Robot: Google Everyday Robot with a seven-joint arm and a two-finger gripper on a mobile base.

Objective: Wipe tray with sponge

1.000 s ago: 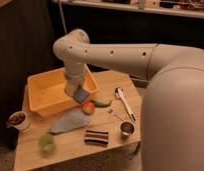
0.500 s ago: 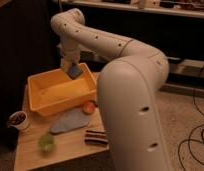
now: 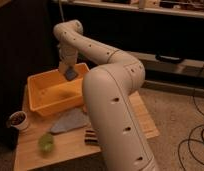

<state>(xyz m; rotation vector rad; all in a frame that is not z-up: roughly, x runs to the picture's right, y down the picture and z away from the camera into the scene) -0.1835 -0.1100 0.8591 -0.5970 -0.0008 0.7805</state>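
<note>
The yellow-orange tray [image 3: 45, 102] stands on the left part of the wooden table. My gripper [image 3: 69, 69] hangs at the end of the white arm over the tray's far right corner. It is shut on the small blue-grey sponge [image 3: 71, 74], which sits just above the tray's far rim. The tray's floor looks bare.
A light-blue cloth [image 3: 70, 121] lies in front of the tray. A striped block [image 3: 90, 136] lies beside it, partly behind my arm [image 3: 112, 100]. A green item [image 3: 46, 141] and a small bowl [image 3: 17, 120] are at the table's front left. The arm hides the table's right side.
The gripper went from over the tray's front right to its far right corner, carrying the sponge. The arm now fills more of the view and hides the items on the right.
</note>
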